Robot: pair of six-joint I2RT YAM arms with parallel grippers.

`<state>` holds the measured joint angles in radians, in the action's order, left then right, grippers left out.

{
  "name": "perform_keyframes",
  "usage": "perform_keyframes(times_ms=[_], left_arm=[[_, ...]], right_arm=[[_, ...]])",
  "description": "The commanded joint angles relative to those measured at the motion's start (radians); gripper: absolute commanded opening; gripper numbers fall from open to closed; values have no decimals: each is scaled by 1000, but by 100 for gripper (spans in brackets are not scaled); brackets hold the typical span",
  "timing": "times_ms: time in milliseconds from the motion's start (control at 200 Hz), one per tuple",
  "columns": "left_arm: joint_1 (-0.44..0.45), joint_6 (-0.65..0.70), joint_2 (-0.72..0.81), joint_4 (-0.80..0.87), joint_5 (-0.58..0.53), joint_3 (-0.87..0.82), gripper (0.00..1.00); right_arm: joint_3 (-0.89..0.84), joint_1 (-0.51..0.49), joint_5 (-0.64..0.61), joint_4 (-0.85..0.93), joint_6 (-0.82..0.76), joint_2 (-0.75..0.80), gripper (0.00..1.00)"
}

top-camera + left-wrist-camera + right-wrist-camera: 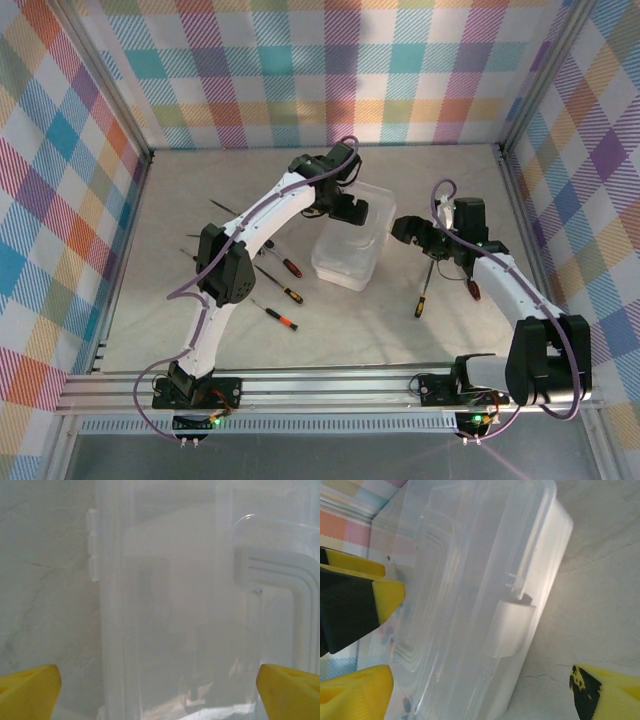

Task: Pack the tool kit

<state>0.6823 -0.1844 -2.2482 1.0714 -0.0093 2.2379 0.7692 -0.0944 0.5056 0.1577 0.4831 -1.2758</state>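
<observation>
The tool kit's clear plastic box (348, 250) lies mid-table with its lid down. Its white latch tab (510, 627) shows on the side wall. My left gripper (345, 207) hovers over the box's far end, its yellow fingertips (30, 690) spread wide over the box (180, 605), open and holding nothing. My right gripper (410, 230) sits just right of the box, open (480, 695), with one fingertip (607, 692) over bare table. Several black-and-orange screwdrivers (281, 291) lie left of the box. Two more screwdrivers (421, 297) lie under the right arm.
Slim dark screwdrivers (222, 207) lie further left near the left arm's elbow. The left gripper's black and yellow finger (360, 600) shows at the box's far side. Checkered walls (330, 70) enclose the table; an aluminium rail (330, 385) runs along the near edge.
</observation>
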Motion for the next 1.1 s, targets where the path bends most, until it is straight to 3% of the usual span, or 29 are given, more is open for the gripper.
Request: perform_keyframes(times_ms=[0, 105, 290, 1095], left_arm=[[8, 32, -20, 108, 18, 2, 98], [8, 39, -18, 96, 77, -24, 97], [8, 53, 31, 76, 127, -54, 100], [32, 56, 114, 64, 10, -18, 100]], right_arm=[[-26, 11, 144, -78, 12, -39, 91], [-39, 12, 231, -155, 51, -91, 91], [-36, 13, 222, -164, 59, -112, 92], [-29, 18, 48, -20, 13, -14, 91]])
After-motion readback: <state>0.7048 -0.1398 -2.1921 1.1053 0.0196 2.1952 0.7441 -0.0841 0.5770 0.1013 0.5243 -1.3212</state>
